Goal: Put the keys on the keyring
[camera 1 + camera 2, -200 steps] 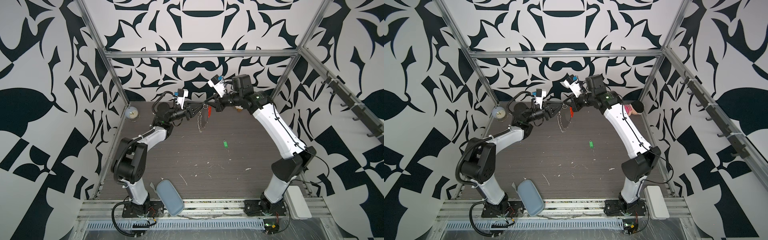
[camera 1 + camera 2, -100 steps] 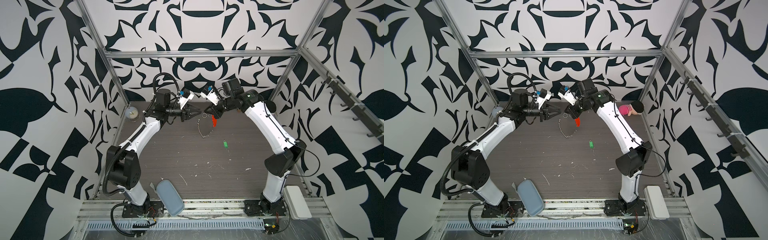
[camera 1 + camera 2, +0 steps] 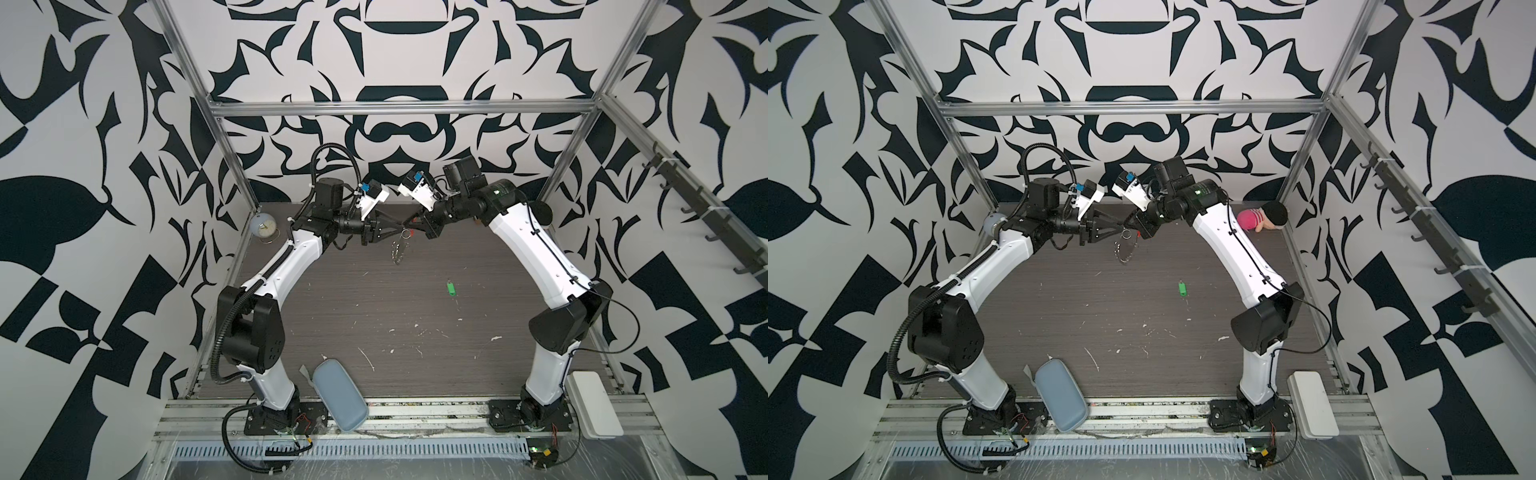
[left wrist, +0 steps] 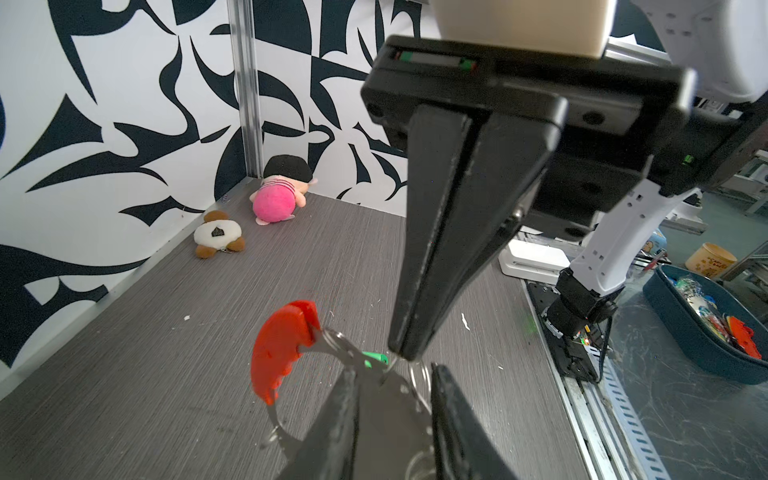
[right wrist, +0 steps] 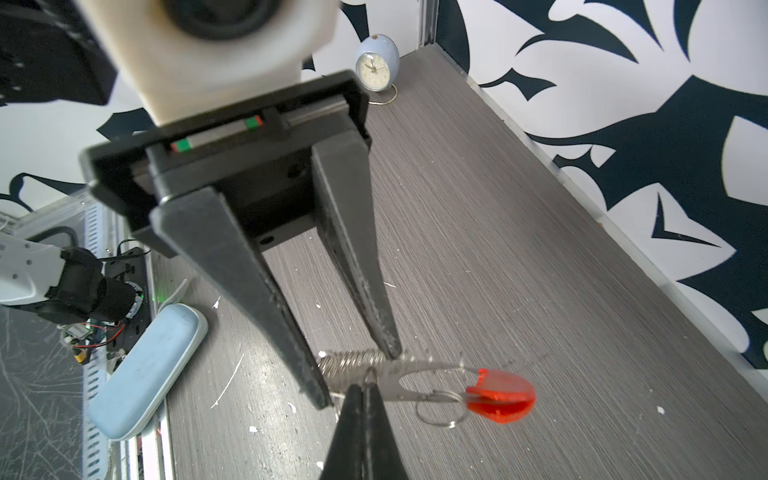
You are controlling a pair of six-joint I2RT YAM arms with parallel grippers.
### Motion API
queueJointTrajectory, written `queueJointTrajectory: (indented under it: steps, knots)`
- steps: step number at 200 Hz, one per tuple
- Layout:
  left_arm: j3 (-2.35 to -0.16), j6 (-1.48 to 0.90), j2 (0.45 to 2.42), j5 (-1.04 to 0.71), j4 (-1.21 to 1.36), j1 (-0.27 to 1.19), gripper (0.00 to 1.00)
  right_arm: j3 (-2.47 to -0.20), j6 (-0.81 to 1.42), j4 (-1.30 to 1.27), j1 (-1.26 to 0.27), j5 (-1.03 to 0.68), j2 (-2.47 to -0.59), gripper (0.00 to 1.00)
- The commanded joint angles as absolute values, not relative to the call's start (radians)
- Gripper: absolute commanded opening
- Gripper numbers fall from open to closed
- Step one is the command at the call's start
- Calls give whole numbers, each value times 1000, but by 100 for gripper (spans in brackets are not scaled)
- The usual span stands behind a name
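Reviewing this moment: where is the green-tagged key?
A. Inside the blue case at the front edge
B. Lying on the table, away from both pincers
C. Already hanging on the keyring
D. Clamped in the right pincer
B: in both top views the green-tagged key lies alone on the table, while both pincers meet at the keyring above the far side of the table.

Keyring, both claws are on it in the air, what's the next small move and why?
Probably open the right claw and back it off. The left claw seems to clamp the keyring across its rings, so it may hold alone, and the green-tagged key lies loose on the table on the right arm's side.
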State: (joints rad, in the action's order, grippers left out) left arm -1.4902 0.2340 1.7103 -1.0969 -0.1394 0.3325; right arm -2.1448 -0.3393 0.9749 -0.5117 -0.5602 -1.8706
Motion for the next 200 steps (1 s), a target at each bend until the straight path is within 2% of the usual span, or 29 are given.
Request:
queueJointTrajectory:
  steps: [1, 200]
  knots:
    - [-1513, 244, 1710, -1127, -145, 308, 31, -2149, -328, 934, -516, -605, -1808, 0]
    - [-1490, 144, 1732, -1194, -56, 307, 32, -2220, -274, 908, -525, -676, -1857, 0]
